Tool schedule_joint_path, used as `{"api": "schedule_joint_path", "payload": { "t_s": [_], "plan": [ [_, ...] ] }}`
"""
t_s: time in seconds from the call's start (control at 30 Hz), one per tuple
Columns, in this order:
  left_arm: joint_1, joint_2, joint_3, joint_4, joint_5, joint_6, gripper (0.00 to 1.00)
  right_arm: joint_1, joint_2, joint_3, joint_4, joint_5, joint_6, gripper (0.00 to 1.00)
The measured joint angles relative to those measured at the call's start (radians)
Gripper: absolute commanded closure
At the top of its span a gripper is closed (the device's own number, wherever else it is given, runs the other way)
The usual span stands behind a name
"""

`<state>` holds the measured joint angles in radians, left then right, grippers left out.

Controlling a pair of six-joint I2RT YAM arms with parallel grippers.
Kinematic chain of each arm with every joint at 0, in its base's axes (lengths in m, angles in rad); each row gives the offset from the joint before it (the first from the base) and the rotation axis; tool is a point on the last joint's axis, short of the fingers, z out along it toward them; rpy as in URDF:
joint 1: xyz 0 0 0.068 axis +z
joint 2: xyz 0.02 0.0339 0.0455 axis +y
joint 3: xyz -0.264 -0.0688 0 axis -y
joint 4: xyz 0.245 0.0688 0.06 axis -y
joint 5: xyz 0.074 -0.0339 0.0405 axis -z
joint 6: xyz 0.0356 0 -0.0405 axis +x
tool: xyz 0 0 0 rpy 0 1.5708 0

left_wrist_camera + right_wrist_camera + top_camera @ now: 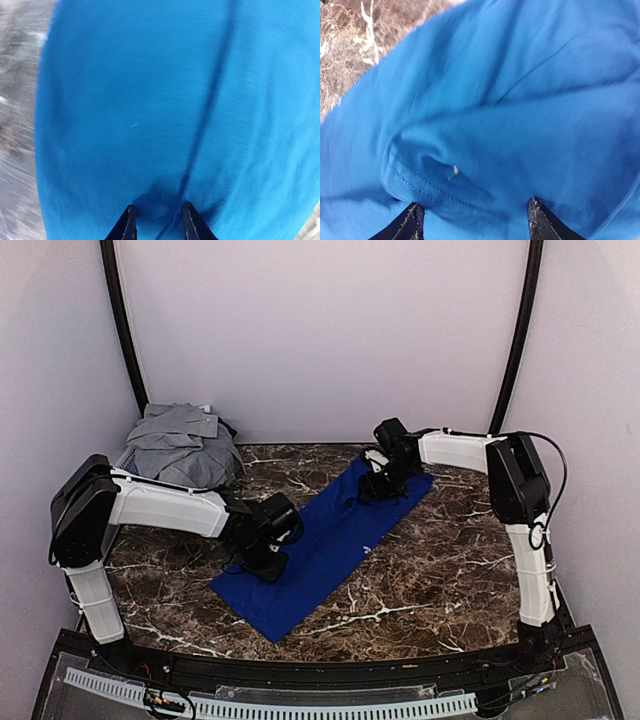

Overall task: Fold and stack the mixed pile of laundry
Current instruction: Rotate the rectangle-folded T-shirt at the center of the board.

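Observation:
A royal-blue T-shirt, folded into a long strip, lies diagonally across the marble table. My left gripper presses down on its near-left part. In the left wrist view the jaws stand narrowly apart, their tips on the blue cloth, with a dark crease running between them. My right gripper is on the strip's far-right end. Its jaws are wide apart, and a raised fold with a stitched hem lies between them. The rest of the laundry pile, topped by a light-grey polo shirt, sits at the back left.
The grey pile rests in a mesh basket in the back-left corner against the wall. Brown marble table shows to the right of the shirt and at the near left. Black frame tubes run up both sides.

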<state>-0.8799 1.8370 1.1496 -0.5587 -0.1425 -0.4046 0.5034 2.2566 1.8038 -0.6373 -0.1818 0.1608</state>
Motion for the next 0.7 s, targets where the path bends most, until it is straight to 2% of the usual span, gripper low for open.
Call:
{"api": "schedule_joint_path", "payload": {
  "t_s": [0.17, 0.23, 0.33, 0.43, 0.5, 0.6, 0.7],
  "plan": [
    [-0.167, 0.001, 0.011, -0.016, 0.079, -0.111, 0.65, 0.000, 0.024, 0.051, 0.005, -0.003, -0.064, 0.33],
    [-0.216, 0.000, 0.013, -0.011, 0.131, -0.148, 0.63, 0.000, 0.020, 0.058, 0.006, -0.005, -0.082, 0.30],
    [-0.236, -0.003, 0.027, -0.022, 0.163, -0.173, 0.61, 0.003, -0.013, 0.041, 0.006, -0.011, -0.101, 0.22],
    [-0.206, -0.019, 0.077, -0.043, 0.164, -0.169, 0.60, 0.005, -0.124, -0.035, 0.003, -0.028, -0.114, 0.18],
    [-0.164, -0.045, 0.113, -0.044, 0.165, -0.158, 0.60, 0.006, -0.210, -0.087, 0.009, -0.035, -0.116, 0.20],
    [-0.076, -0.095, 0.151, -0.029, 0.166, -0.132, 0.60, 0.006, -0.313, -0.126, 0.016, -0.048, -0.105, 0.32],
    [-0.015, -0.099, 0.183, -0.011, 0.137, -0.101, 0.61, 0.006, -0.322, -0.125, 0.039, -0.055, -0.073, 0.42]
  ]
}}
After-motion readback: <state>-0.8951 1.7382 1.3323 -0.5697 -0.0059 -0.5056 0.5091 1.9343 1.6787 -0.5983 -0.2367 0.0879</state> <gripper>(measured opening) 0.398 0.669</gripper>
